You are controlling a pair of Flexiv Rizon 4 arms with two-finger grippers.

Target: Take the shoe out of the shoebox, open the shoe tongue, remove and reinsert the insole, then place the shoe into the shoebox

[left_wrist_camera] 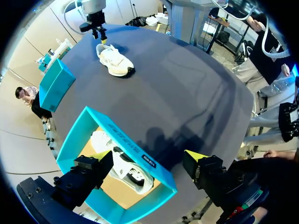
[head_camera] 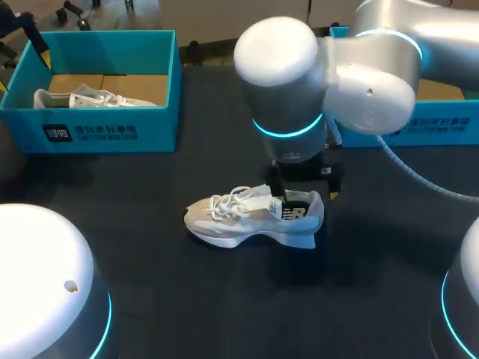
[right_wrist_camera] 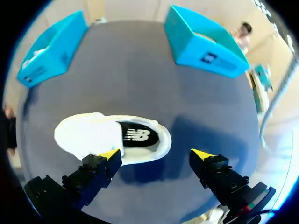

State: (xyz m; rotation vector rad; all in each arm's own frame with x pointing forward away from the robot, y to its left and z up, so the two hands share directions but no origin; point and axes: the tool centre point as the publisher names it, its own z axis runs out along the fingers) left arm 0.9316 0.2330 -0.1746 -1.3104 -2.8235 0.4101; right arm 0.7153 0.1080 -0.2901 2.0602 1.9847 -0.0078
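Left shoebox [head_camera: 112, 131]: far left corner of the table, second shoe [head_camera: 82, 97] inside.
Left gripper [left_wrist_camera: 148, 156]: jaws released, above that box.
Shoe [head_camera: 251, 217]: mid-table on its sole, long axis left to right, toe toward the left edge.
Right gripper [right_wrist_camera: 155, 154]: jaws released, over the heel.
Right shoebox [head_camera: 441, 123]: far right edge.

Two teal boxes stand on the dark tabletop [head_camera: 150, 247], the left shoebox [head_camera: 105, 133] at its far left corner and the right shoebox [head_camera: 449, 123] at its far right edge; two white shoes, the boxed shoe [head_camera: 82, 97] and the loose shoe [head_camera: 239, 217] mid-table; two grippers, the left gripper [left_wrist_camera: 148, 156] and the right gripper [right_wrist_camera: 155, 154].
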